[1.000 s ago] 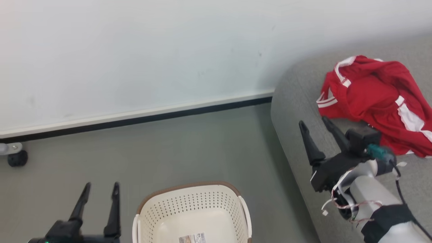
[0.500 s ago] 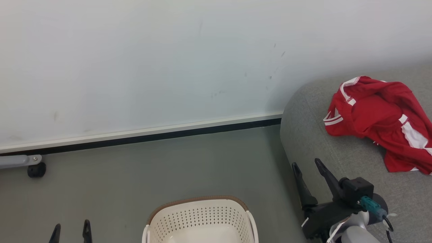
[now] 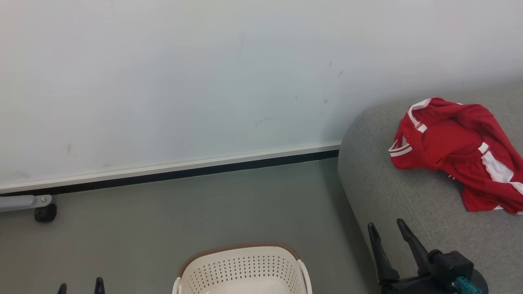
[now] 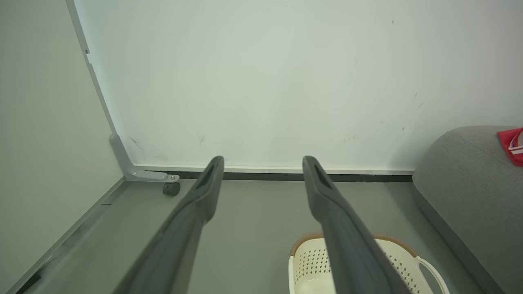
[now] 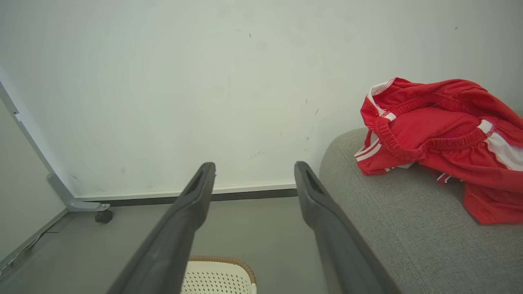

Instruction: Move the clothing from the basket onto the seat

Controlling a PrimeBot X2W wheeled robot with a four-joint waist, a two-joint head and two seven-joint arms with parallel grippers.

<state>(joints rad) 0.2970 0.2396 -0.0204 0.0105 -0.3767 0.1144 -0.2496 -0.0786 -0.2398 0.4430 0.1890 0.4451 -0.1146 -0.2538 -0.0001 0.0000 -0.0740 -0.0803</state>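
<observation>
- The clothing (image 3: 457, 157), a crumpled red heap with white stripe trim, lies on the seat (image 3: 388, 192) near its rounded corner by the wall, and nothing is holding it.
- The basket (image 3: 241, 265) stands on the floor, just beside the seat's front edge. The part of its inside that I can see holds no red cloth, but its bottom is cut off from view.
- The right gripper (image 3: 385, 223) hangs low over the seat's edge, well apart from the clothing, with its jaws spread wide and empty.
- The left gripper (image 3: 80, 284) sits low to the left of the basket, jaws likewise apart, gripping nothing.
- My guess is that the carrying step is finished or nearly so.
- The next move calls for a look down into the basket. If a piece remains there, an open gripper must go down inside the rim and pinch the thin, slippery fabric. If not, the job is done.
- I can read no brand, label or writing. The garment's folds show only plain white trim.
</observation>
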